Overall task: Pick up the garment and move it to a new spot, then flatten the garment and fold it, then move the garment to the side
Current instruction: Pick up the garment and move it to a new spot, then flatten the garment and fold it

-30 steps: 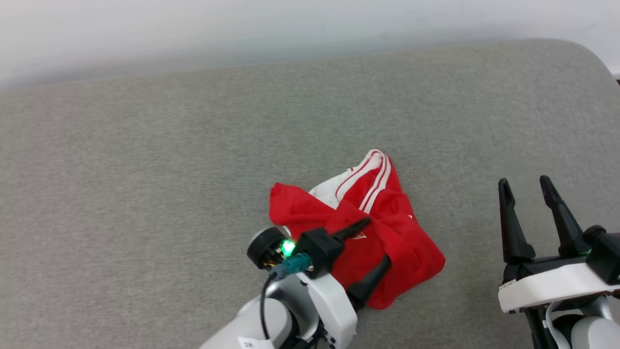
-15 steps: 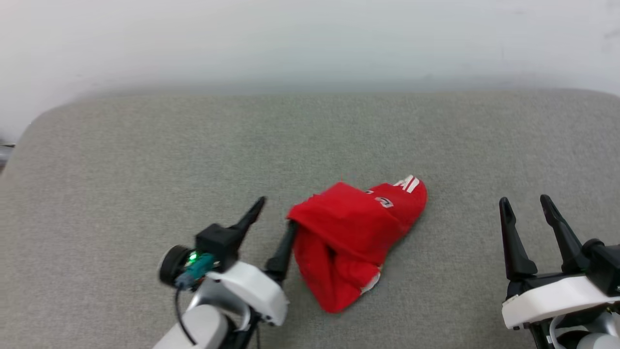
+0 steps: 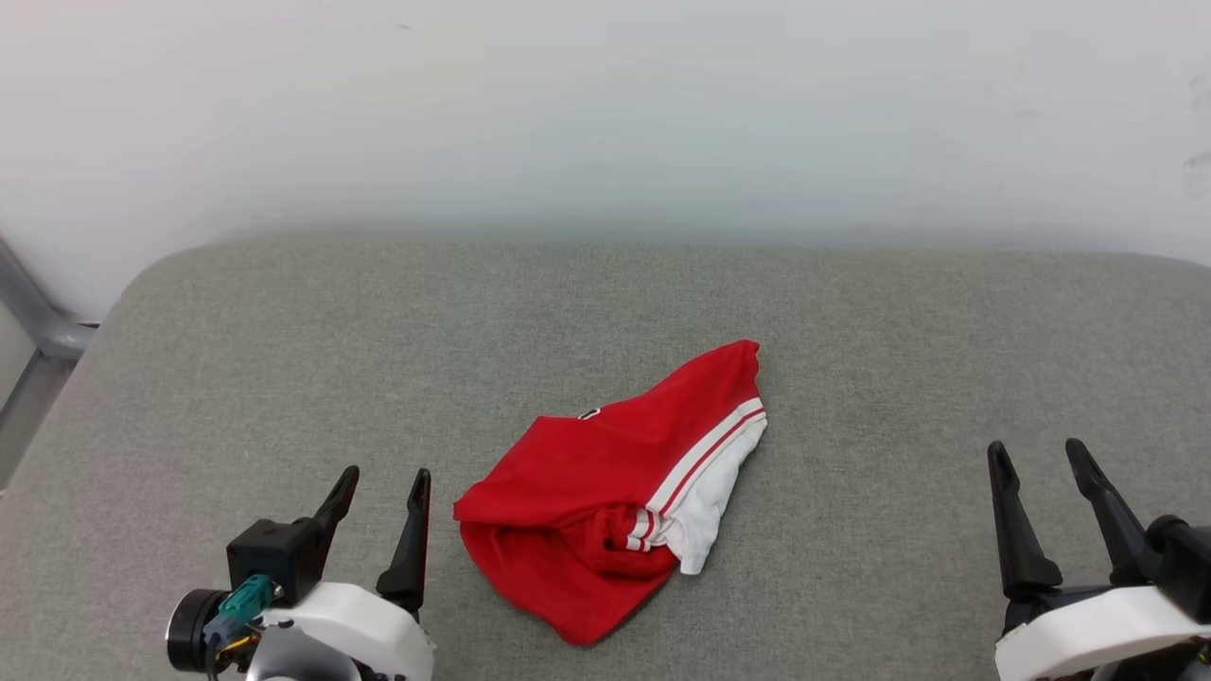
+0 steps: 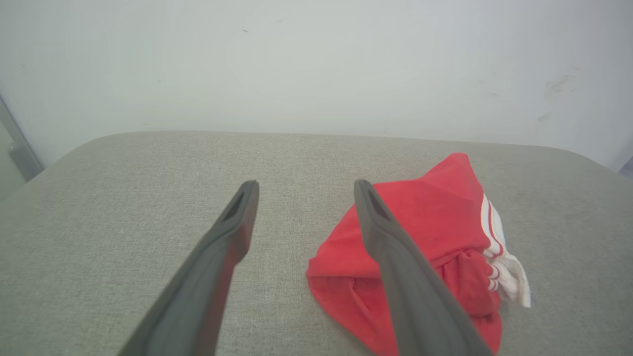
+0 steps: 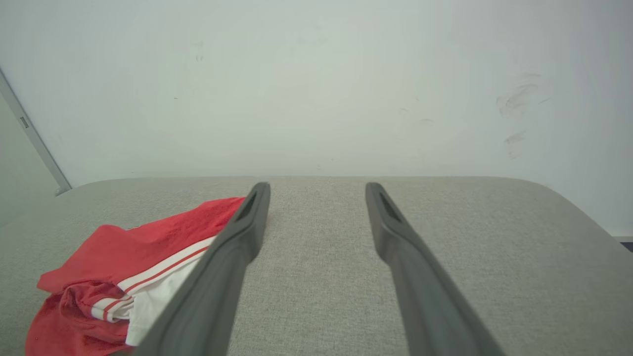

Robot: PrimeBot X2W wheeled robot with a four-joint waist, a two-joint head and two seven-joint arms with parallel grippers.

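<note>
Flanking the garment [image 3: 587,492], left tool [image 3: 388,473] and right tool [image 3: 1034,445], both spread wide (empty).

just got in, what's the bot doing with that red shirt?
Nothing is holding it at this moment. The garment lies crumpled in a heap on the grey padded surface, one white sleeve with striped trim showing, so it is not yet flattened or folded. The left gripper sits just to its left and the right gripper further off to its right, both with jaws open and empty, neither touching the cloth.
</note>
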